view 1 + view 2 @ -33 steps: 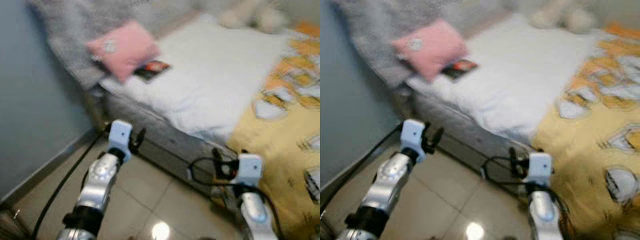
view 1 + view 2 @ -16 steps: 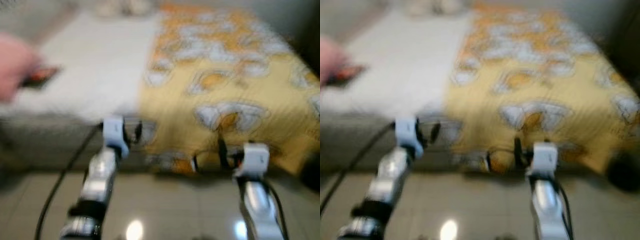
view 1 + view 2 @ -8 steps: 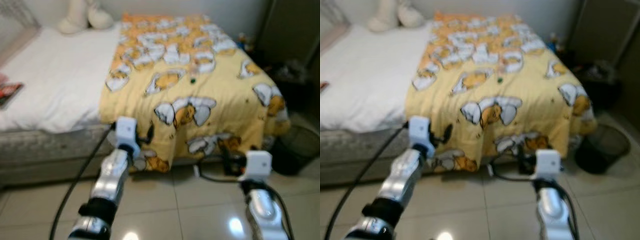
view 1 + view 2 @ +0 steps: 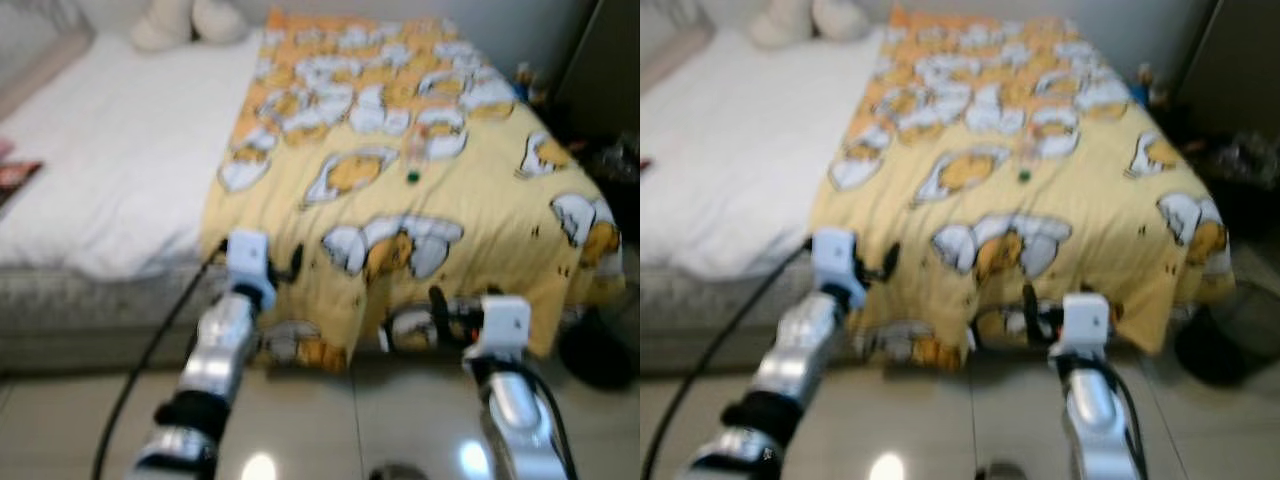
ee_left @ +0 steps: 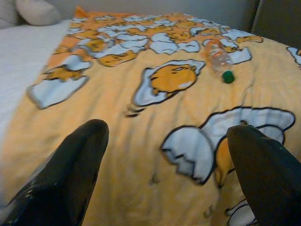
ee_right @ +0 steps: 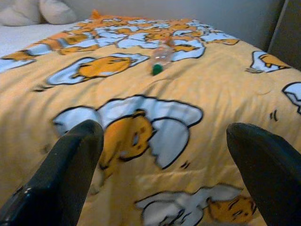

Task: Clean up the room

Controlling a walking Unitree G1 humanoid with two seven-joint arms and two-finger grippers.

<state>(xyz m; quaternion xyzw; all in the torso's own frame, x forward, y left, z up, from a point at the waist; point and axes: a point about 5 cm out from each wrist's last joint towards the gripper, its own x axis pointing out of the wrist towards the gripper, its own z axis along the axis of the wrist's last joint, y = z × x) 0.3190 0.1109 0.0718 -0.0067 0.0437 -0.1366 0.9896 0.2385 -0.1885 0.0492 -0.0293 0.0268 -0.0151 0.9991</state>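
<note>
A clear plastic bottle point(image 4: 416, 148) with a green cap point(image 4: 413, 177) lies on its side on the yellow cartoon-print blanket point(image 4: 500, 210) in the middle of the bed. The wrist views look across the blanket at the bottle point(image 5: 218, 55) point(image 6: 162, 53). My left gripper point(image 5: 164, 136) is open with nothing between its fingers and hovers before the bed's near edge point(image 4: 290, 265). My right gripper point(image 6: 164, 136) is open and empty too, and is held low in front of the blanket's hanging edge point(image 4: 440, 312). Both are well short of the bottle.
The bed's left half is bare white sheet point(image 4: 110, 170), with a red-covered book point(image 4: 15, 178) at its left edge and pale cushions point(image 4: 185, 22) at the head. A dark bin point(image 4: 600, 352) stands on the tiled floor point(image 4: 330, 420) at the right. A black cable point(image 4: 150, 350) trails from my left arm.
The camera swung right from the pink pillow and book to the yellow blanket, then settled with a small shift. Both arms shifted and turned slightly, grippers open.
</note>
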